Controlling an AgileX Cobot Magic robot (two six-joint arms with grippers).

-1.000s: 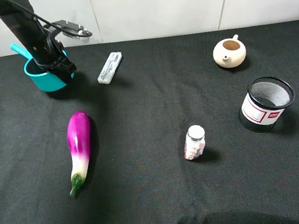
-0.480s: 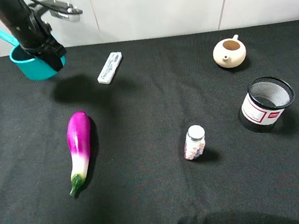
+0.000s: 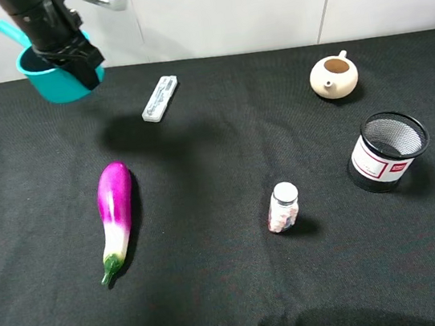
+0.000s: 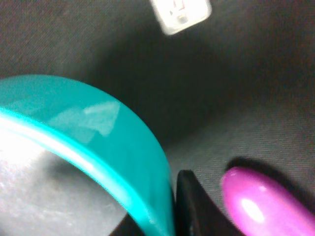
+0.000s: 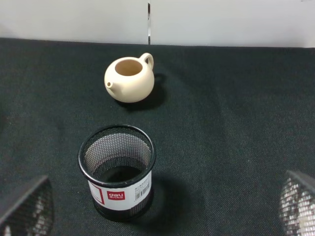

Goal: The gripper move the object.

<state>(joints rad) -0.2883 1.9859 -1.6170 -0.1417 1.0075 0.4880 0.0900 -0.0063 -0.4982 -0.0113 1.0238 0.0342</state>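
Note:
The teal saucepan (image 3: pixel 59 81) hangs in the air above the table's far left corner, its handle (image 3: pixel 8 31) pointing back and left. My left gripper (image 3: pixel 79 66) is shut on the pan's rim. In the left wrist view the teal pan (image 4: pixel 98 137) fills the lower left of the frame, with a black finger (image 4: pixel 194 206) pressed against its outside. The pan's shadow falls on the cloth to its right. My right gripper (image 5: pixel 160 209) is open and empty, with only its mesh-patterned fingertips (image 5: pixel 24 209) showing, away from the black mesh cup.
A purple eggplant (image 3: pixel 115 206) lies at left centre and also shows in the left wrist view (image 4: pixel 256 206). A white flat object (image 3: pixel 160 98) lies near the pan. A cream teapot (image 3: pixel 333 76), a black mesh cup (image 3: pixel 388 151) and a small bottle (image 3: pixel 284 207) stand on the right of the black cloth (image 3: pixel 235 290).
My left gripper has lifted the saucepan off the cloth and carried it higher. The pan's shadow has slid to the right. Nothing else has moved.

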